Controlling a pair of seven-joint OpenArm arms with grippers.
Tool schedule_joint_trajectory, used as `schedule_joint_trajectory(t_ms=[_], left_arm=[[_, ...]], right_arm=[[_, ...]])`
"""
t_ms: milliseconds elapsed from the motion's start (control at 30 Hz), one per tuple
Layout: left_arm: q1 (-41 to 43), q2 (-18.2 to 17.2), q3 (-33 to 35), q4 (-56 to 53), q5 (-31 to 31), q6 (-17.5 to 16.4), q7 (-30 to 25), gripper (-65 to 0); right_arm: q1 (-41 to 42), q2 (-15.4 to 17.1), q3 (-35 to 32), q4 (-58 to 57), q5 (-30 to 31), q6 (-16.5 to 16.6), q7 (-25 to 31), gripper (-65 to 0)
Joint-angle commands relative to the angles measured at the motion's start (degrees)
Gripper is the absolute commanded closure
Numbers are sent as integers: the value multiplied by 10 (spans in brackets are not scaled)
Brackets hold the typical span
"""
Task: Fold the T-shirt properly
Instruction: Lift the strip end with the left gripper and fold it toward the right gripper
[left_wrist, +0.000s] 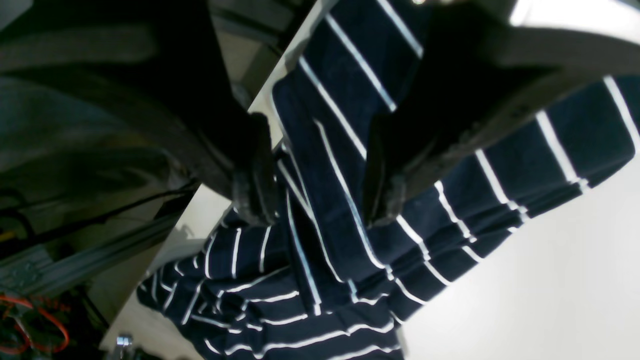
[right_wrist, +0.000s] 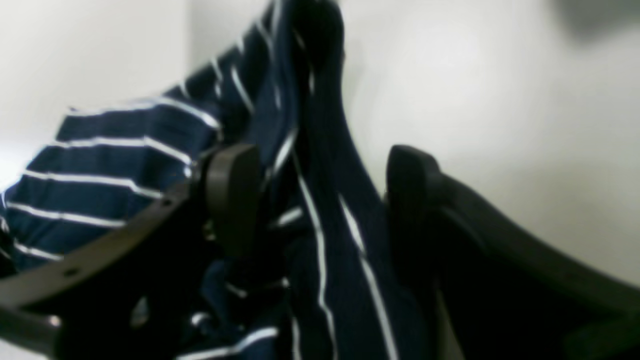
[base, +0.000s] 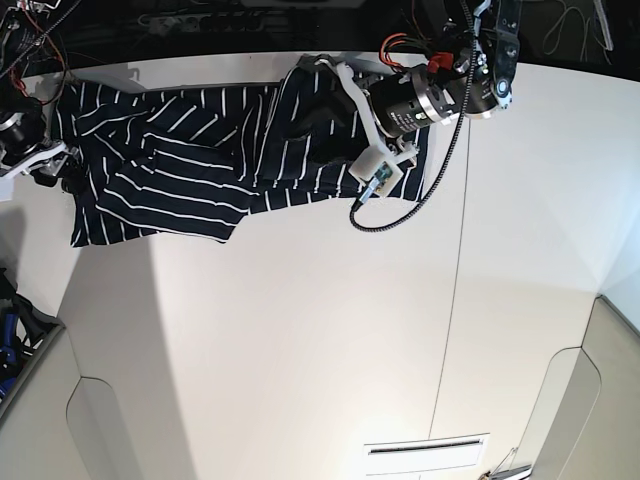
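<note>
T-shirt (base: 180, 160): rumpled along far worktop (base: 300, 340) edge. Left hand (left_wrist: 320, 200) and right hand (right_wrist: 320, 200): jaws apart, each hovering above the fabric, apparently positioned to pinch and spread.

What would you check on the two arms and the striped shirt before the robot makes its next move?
1. Left gripper has cloth between its fingers: not ok, the gap is empty and the T-shirt lies below it.
2. Left gripper closed on a fold: not ok, the fingers stand apart.
3. Right gripper has cloth between its fingers: not ok, the bunched cloth lies below them.
4. Right gripper closed: not ok, the jaws are open above the cloth.
5. Shirt lying flat: not ok, it is rumpled and bunched along the far edge of the table.
6. Shirt fully on the table: cannot tell, the arms hide parts.
</note>
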Motion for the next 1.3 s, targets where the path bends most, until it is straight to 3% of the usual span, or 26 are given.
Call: schedule_joint_trajectory(t_ms=[0,600,667,867,1067,1267], left_arm=[[-1,1,0,9,-12,-7,-12,-314],[-1,1,-3,9,-26,-7,-12,-314],[-1,1,-3,11,-28,-7,-12,-314],[-1,1,-18,26,-28,-7,-5,-314],[-1,1,-92,26,-33,-7,2,-314],[-1,1,-176,26,-35,-7,35,-314]], right_arm=[[4,10,-4,7,8,4,13,-395],[3,9,-74,4,-20,2,3,-383],[3,9,-74,4,-23,2,2,-311],[3,9,-74,4,-23,2,2,0],[3,13,-73,5,-23,2,2,0],[3,50,-69,14,-2,2,-3,0]])
